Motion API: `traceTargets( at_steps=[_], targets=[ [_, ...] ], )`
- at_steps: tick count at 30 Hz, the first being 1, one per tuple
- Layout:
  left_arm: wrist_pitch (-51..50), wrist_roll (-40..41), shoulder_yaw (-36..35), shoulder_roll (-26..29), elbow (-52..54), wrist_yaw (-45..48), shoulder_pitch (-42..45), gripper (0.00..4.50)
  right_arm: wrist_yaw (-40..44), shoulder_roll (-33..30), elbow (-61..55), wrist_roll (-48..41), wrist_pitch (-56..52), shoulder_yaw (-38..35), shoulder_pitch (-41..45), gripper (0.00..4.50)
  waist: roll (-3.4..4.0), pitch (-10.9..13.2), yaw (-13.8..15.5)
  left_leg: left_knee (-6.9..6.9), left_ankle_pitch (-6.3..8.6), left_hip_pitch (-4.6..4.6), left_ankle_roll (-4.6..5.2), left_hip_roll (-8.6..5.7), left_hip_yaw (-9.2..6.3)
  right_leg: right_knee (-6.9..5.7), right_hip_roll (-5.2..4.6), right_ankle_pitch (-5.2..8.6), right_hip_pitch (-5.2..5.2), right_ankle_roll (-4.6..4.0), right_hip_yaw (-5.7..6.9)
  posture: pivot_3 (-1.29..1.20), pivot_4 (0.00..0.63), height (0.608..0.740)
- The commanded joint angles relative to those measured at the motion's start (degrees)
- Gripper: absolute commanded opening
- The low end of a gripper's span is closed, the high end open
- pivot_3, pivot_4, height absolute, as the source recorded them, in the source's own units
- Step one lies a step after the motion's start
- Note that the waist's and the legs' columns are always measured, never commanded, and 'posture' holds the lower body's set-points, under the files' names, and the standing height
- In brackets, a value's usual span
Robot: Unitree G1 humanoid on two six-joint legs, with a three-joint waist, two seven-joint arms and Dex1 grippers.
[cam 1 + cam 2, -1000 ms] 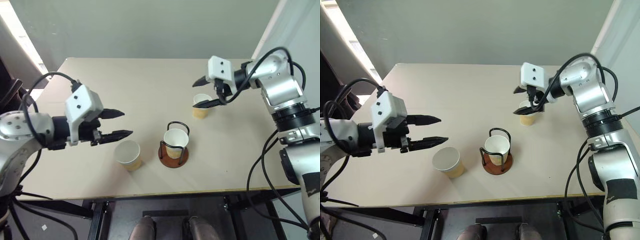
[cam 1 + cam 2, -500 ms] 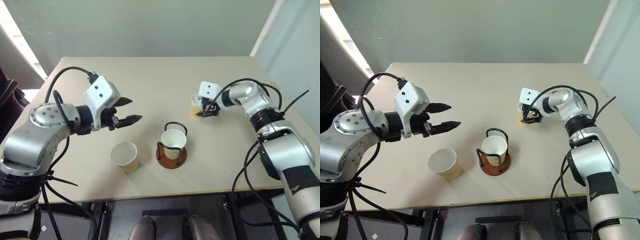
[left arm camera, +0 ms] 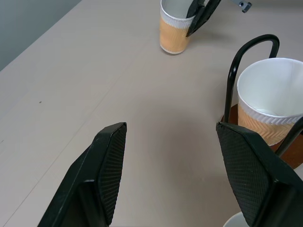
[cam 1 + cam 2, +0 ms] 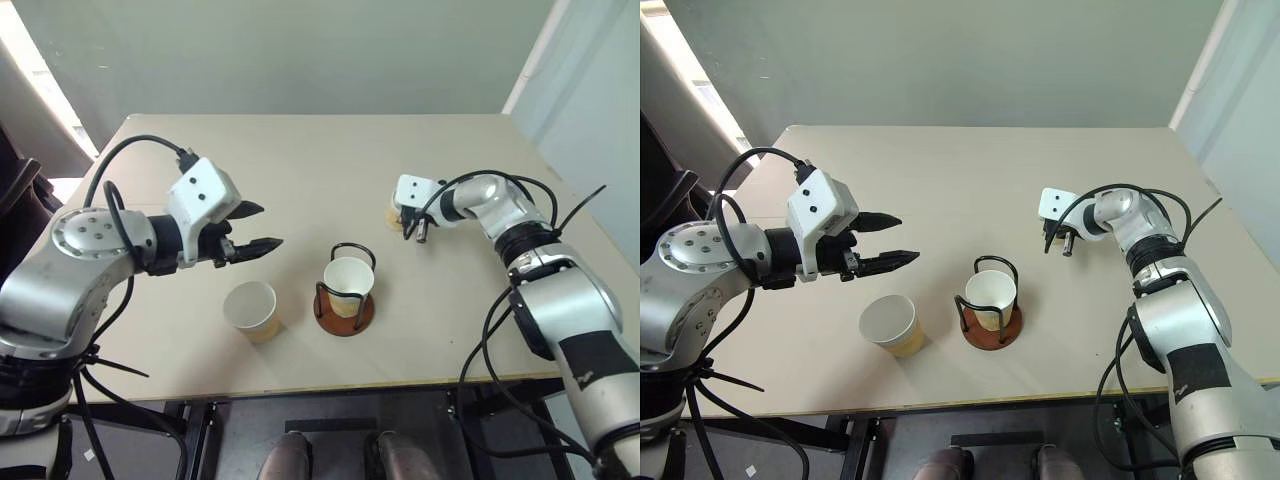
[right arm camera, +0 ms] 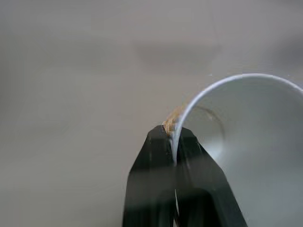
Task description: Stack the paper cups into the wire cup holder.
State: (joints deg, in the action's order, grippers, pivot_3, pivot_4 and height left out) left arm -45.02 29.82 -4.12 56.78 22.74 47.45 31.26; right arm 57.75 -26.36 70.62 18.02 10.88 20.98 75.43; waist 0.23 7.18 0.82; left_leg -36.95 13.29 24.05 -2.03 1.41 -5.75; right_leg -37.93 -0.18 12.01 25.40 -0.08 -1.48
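The right end effector (image 5: pixel 174 142), spread around the far paper cup (image 3: pixel 174 29) 1 second ago, has now clamped on that cup's rim, 1 finger inside and 1 outside, the cup standing on the table (image 4: pixel 300 170). The left end effector (image 4: pixel 258 228) still hovers released above the table, near the wire cup holder (image 4: pixel 344 290), which holds 1 cup (image 4: pixel 349 278); a 3rd cup (image 4: pixel 250 308) stands just left of it.
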Motion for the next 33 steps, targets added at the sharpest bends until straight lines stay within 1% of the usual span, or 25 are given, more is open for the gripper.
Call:
traceTargets(
  at_steps=[1, 2, 3, 5, 6, 8, 11, 13, 15, 17, 19, 24, 33],
  targets=[
    [0.89, 0.38, -1.78, 0.36, 1.08, 0.93, 1.2, 3.24, 9.96, -3.5, -7.21, -5.45, 0.39, -4.69, 4.07, 0.05, 0.01, 0.01, 0.03, 0.0, 0.0, 0.02, 0.0, 0.0, 0.01, 0.01, 0.0, 0.0, 0.0, 0.0, 0.0, 0.0, 0.15, 0.74],
    [0.96, 0.56, -1.76, 0.41, 1.04, 1.34, 1.23, 3.24, 14.22, -4.36, -10.37, -7.93, -1.08, -6.18, 4.53, 0.05, 0.03, 0.02, 0.03, 0.0, 0.01, 0.02, 0.0, 0.0, 0.02, 0.02, 0.0, 0.0, 0.0, 0.0, 0.0, 0.0, 0.15, 0.74],
    [1.08, 0.84, -1.8, 0.6, 1.08, 2.07, 0.95, 3.24, 19.62, -5.39, -15.89, -11.53, -4.44, -7.83, 4.6, 0.05, 0.04, 0.03, 0.02, 0.01, 0.01, 0.05, -0.01, 0.0, 0.03, 0.06, 0.0, 0.0, 0.01, 0.0, 0.0, 0.0, 0.15, 0.74],
    [1.77, 0.97, -1.9, 0.93, 1.27, 3.44, 0.24, 3.24, 29.35, -7.72, -28.69, -18.88, -12.17, -10.15, 3.4, 0.05, 0.05, 0.04, -0.03, 0.02, -0.01, 0.08, -0.07, 0.0, 0.07, 0.1, 0.02, 0.01, 0.02, -0.02, 0.0, 0.0, 0.15, 0.74],
    [2.27, 0.76, -1.9, 0.94, 1.25, 3.84, 0.04, 3.24, 32.52, -9.14, -35.04, -22.67, -15.98, -10.68, 2.47, 0.05, 0.05, 0.03, -0.08, 0.03, -0.09, 0.1, -0.23, 0.02, 0.08, 0.12, 0.06, 0.05, 0.03, -0.07, 0.0, 0.0, 0.15, 0.74],
    [3.22, -0.22, -1.79, 0.52, 0.48, 3.55, 0.22, 3.24, 34.67, -11.39, -44.51, -28.52, -21.3, -11.19, 0.89, 0.05, 0.0, 0.0, -0.07, 0.0, -0.16, 0.12, -0.51, 0.22, 0.14, 0.19, 0.25, 0.11, 0.0, -0.17, 0.0, 0.0, 0.15, 0.74],
    [4.23, -0.61, -1.16, -0.46, -0.14, 3.74, 0.27, 3.24, 34.75, -14.04, -59.72, -38.83, -29.42, -10.88, -1.61, 0.05, 0.0, 0.0, -0.04, -0.05, -0.19, 0.02, -0.65, 0.41, 0.1, 0.36, 0.5, 0.14, -0.17, -0.23, -0.02, 0.0, 0.15, 0.74],
    [4.33, -0.14, -0.88, -0.8, 0.45, 4.28, 0.01, 3.24, 34.75, -15.5, -66.36, -42.49, -32.8, -9.66, -3.66, 0.05, 0.0, 0.0, -0.07, -0.07, -0.22, 0.02, -0.71, 0.44, 0.07, 0.42, 0.62, 0.14, -0.19, -0.23, -0.07, 0.0, 0.15, 0.74],
    [4.23, -0.14, -0.81, -0.96, 0.71, 4.33, -0.21, 3.24, 34.75, -16.01, -70.09, -43.28, -34.66, -8.77, -5.64, 0.05, -0.01, 0.0, -0.09, -0.12, -0.26, -0.02, -0.77, 0.48, 0.04, 0.4, 0.73, 0.14, -0.21, -0.23, -0.16, 0.0, 0.15, 0.74],
    [4.6, -0.93, -0.53, -0.74, 0.7, 4.32, -0.63, 3.24, 34.55, -15.75, -72.38, -42.24, -35.41, -7.76, -7.45, 0.05, -0.01, 0.0, -0.1, -0.14, -0.26, -0.11, -0.76, 0.52, 0.02, 0.33, 0.78, 0.13, -0.23, -0.25, -0.18, 0.0, 0.15, 0.74],
    [4.9, -1.79, -0.25, -0.53, 0.47, 4.09, -0.93, 3.24, 33.88, -15.39, -74.14, -41.16, -35.99, -6.75, -8.95, 0.05, -0.01, 0.0, -0.15, -0.14, -0.05, -0.2, -0.33, 0.55, -0.01, 0.22, 0.81, 0.08, -0.23, -0.32, -0.19, 0.0, 0.15, 0.74],
    [4.78, -2.26, -0.39, -0.74, 0.79, 3.97, -1.29, 3.24, 31.3, -14.69, -78.5, -38.21, -36.64, -3.67, -11.75, 0.05, -0.01, 0.0, -0.3, -0.13, -0.06, -0.35, -0.27, 0.65, -0.03, 0.0, 0.9, -0.02, -0.23, -0.51, -0.17, 0.0, 0.15, 0.74],
    [4.76, -3.11, -0.25, -1.14, 1.47, 3.62, -2.02, 3.24, 30.35, -14.9, -79.67, -33.36, -35.52, -0.15, -13.66, 0.05, -0.03, -0.01, -0.34, -0.15, -0.17, -0.35, -0.15, 0.67, -0.01, 0.02, 0.92, -0.15, -0.26, -0.55, -0.17, 0.0, 0.15, 0.74]
  ],
)
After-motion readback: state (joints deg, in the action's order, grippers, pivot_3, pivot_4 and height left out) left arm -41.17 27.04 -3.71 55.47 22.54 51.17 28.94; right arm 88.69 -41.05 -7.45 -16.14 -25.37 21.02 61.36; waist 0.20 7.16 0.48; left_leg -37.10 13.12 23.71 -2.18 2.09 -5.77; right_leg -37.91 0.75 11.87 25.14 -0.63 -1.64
